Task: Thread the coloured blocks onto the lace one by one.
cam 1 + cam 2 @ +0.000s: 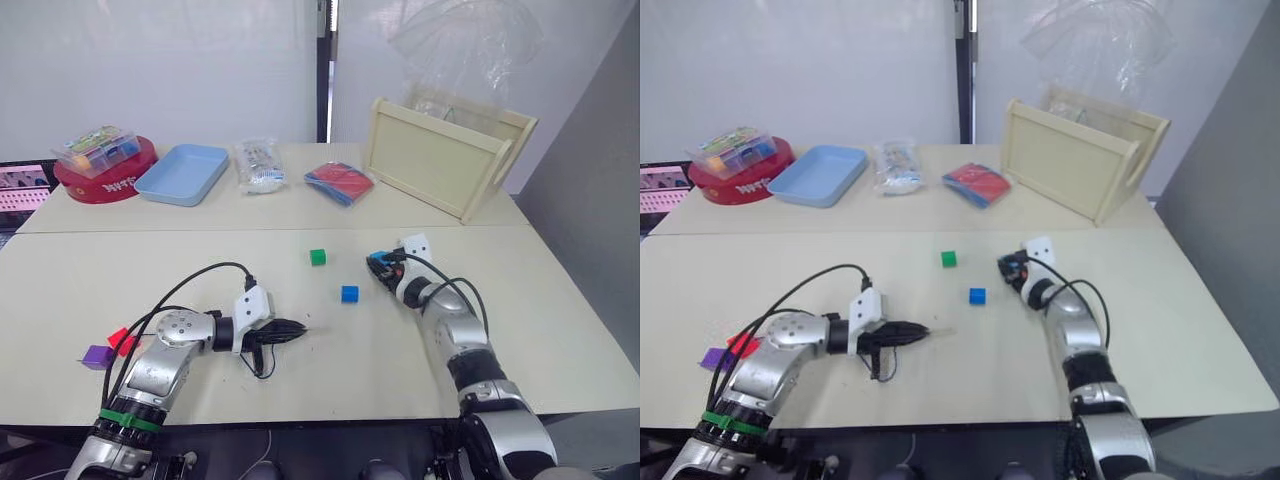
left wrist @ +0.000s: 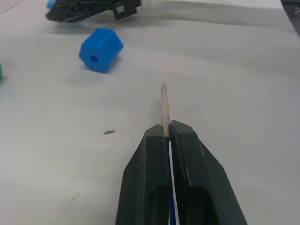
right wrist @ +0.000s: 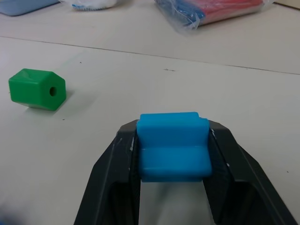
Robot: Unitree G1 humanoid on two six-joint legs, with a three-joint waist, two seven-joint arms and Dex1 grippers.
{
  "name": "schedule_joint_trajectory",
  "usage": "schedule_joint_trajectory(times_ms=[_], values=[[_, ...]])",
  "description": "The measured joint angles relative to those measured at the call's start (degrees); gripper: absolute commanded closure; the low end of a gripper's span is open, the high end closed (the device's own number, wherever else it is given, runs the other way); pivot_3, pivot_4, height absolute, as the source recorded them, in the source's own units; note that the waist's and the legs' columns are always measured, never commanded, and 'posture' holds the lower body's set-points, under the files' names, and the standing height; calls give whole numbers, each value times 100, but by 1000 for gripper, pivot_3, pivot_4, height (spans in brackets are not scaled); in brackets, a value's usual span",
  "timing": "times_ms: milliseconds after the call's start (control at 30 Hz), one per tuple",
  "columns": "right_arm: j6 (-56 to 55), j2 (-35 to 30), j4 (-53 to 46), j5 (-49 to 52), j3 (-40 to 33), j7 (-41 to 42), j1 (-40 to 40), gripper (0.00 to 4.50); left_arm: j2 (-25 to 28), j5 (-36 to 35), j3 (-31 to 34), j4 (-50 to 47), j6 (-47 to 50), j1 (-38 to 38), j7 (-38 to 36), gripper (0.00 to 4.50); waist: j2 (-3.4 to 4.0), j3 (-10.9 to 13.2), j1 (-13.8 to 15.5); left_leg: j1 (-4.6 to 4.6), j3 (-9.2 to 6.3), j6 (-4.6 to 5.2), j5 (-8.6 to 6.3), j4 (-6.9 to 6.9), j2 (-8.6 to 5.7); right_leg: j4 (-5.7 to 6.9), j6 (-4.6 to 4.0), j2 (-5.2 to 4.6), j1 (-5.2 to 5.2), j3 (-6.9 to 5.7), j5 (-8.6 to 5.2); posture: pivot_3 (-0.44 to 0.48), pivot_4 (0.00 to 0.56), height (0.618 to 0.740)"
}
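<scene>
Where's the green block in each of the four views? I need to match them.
Left eye view: green block mid-table, left of the right gripper.
Right eye view: green block, same spot, beyond the dark blue block.
Left wrist view: green sliver at the picture's edge, near the dark blue block.
Right wrist view: green block lying loose.
Shared landmark: right gripper holding the light blue block.

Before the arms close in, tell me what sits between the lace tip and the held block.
The darker blue cube lies on the table near the line between the lace tip and the light blue cube in the right gripper.
</scene>
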Motion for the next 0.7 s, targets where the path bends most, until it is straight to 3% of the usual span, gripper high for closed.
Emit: schedule_joint_trajectory(times_ms=[100,233,367,467,667,700], values=[[346,-14,-1187,240,-93,-50,516,3293,50,-21,-2,-7,-6,58,-62,4500,0,0,1,-5,0,1,-1,0,0,13,0,-1,-7,0,0,0,150,740],[1297,-155,-3688,701,-42,-82,1905,3293,221,-163,32,-98,-6,370,-180,4500,1,-1,16,-15,-4,10,-6,-4,1,19,0,0,-18,1,0,0,150,740],[1988,-113,-5180,850,155,-426,2911,3293,267,-234,84,-116,-5,436,-285,4500,2,0,35,-14,-2,7,-5,-1,1,12,0,2,-17,3,0,0,150,740],[2241,2,-5807,832,417,-697,3562,3293,280,-282,100,-112,-7,427,-348,4500,2,0,38,-11,-2,8,-5,-2,1,13,0,2,-16,4,0,0,150,740],[2404,368,-6057,624,890,-1203,4094,3293,239,-428,103,-110,-5,414,-446,4500,2,0,29,-9,-1,8,-5,-2,2,13,1,4,-17,7,0,0,150,740],[2402,394,-6070,601,959,-1246,4124,2793,240,-429,103,-111,-5,414,-461,4500,2,0,33,-9,-1,8,-5,-2,1,12,0,4,-17,7,0,0,150,740]])
